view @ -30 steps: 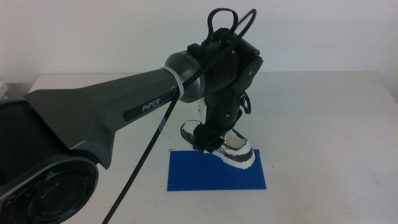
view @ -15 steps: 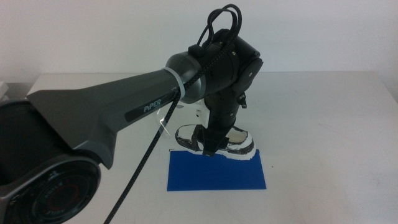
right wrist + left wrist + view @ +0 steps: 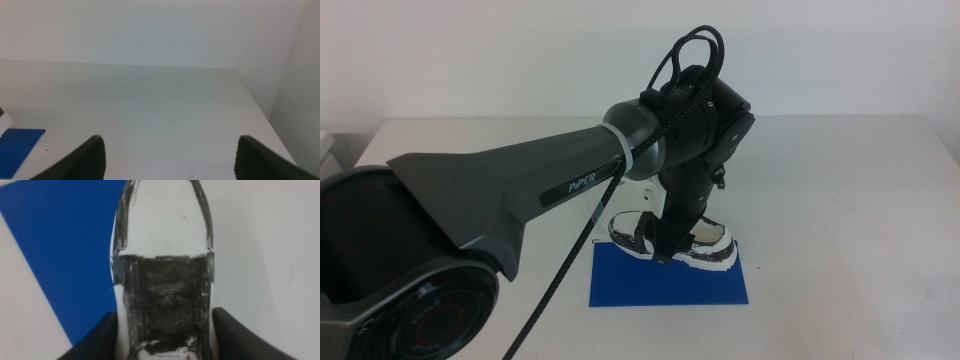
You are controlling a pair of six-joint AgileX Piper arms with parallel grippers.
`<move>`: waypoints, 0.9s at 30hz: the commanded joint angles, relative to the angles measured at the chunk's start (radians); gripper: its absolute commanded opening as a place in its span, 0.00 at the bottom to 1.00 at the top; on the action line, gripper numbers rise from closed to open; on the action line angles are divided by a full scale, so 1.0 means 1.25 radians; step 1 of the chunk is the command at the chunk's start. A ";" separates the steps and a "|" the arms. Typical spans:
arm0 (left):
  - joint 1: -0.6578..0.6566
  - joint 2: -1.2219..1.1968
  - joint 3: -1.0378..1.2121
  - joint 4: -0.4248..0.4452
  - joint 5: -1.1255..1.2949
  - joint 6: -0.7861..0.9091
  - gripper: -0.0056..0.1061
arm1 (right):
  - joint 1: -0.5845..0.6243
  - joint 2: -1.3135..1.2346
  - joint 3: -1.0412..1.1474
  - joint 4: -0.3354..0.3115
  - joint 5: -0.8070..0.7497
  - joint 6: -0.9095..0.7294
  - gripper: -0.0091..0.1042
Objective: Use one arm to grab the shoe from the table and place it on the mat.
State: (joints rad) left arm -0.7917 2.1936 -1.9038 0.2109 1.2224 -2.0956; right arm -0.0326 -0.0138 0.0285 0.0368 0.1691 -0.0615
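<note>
Lowered since the earlier frame: left claw (image 3: 665, 250), clamped across the shoe (image 3: 672, 238) at mid-length so it hangs level, sole near or touching the mat's (image 3: 660, 285) far edge. Right claw (image 3: 170, 155) spread, idle above bare tabletop (image 3: 840, 190).

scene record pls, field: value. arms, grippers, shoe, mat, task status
working arm: left, reaching in over the table from the picture's left in the middle view
left gripper: shut on the shoe, one jaw on each side
right gripper: open, holding nothing, waiting off to the side
shoe position: at the far edge of the mat, partly over it, partly over bare table
shoe contact with mat: cannot tell
task status: shoe not yet released
</note>
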 commanded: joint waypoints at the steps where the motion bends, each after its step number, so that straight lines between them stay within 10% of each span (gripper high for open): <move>1: -0.004 -0.069 -0.009 0.008 0.077 -0.019 0.04 | 0.003 -0.017 -0.008 -0.007 -0.063 -0.010 0.67; 27: 0.011 -0.075 0.097 -0.068 -0.004 -0.019 0.04 | 0.003 -0.017 -0.008 -0.007 -0.063 -0.010 0.67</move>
State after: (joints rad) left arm -0.7777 2.1603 -1.7596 0.1200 1.2138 -2.0956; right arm -0.0326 -0.0138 0.0285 0.0368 0.1691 -0.0615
